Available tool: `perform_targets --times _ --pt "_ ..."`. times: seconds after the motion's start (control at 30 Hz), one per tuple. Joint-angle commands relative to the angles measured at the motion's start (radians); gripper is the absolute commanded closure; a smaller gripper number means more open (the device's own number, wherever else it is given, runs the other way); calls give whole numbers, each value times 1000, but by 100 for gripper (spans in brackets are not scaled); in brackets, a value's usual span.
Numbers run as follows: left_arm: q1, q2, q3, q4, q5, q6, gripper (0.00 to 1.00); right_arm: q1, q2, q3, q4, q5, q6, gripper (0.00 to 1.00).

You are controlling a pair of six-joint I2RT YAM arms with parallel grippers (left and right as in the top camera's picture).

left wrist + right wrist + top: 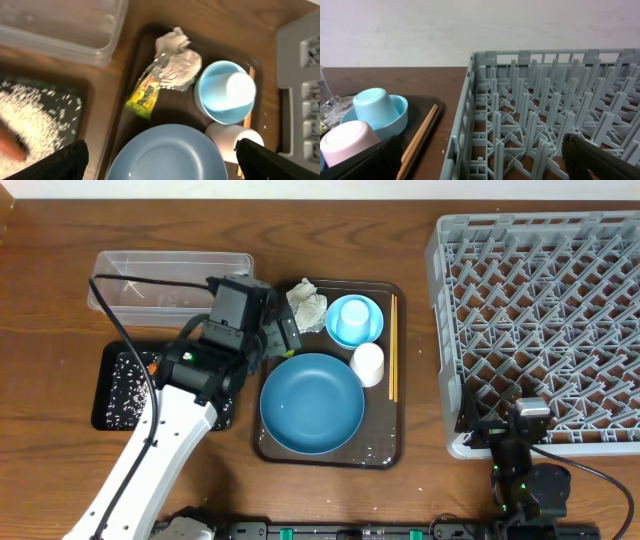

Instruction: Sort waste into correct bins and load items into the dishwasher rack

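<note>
Looking down from overhead, the left arm hides much of the black tray (112, 395) at the bench's left edge. Only the left wrist view shows the yellow-green packet (143, 97) on the brown serving tray (385, 452), touching the crumpled wrapper (176, 62) near that tray's far-left corner. It also catches a blurred orange carrot (10, 145) among the rice (30, 117) in the black tray.

The left gripper (160, 150) hangs released over the serving tray's left side, near the dark-blue bowl (312, 402), grasping nothing. The clear tub (170, 278) sits just beyond the black tray.

The right wrist view shows the white cup (349, 141) upside down beside the light-blue bowl (400, 115). Chopsticks (420, 140) lie along the serving tray's right edge. The right gripper (481, 145) is spread wide, holding nothing, at the near edge of the grey rack (540, 320) on the bench's right side.
</note>
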Motion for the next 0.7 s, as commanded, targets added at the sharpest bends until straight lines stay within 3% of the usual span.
perform_targets --times 0.0,0.3,0.67 --pt "19 49 51 -14 125 147 4 3 -3 -2 -4 0 10 1" --pt "61 380 489 -290 157 378 2 3 -3 -2 -4 0 10 1" --pt "61 631 518 10 157 428 1 3 -3 -2 -4 0 10 1"
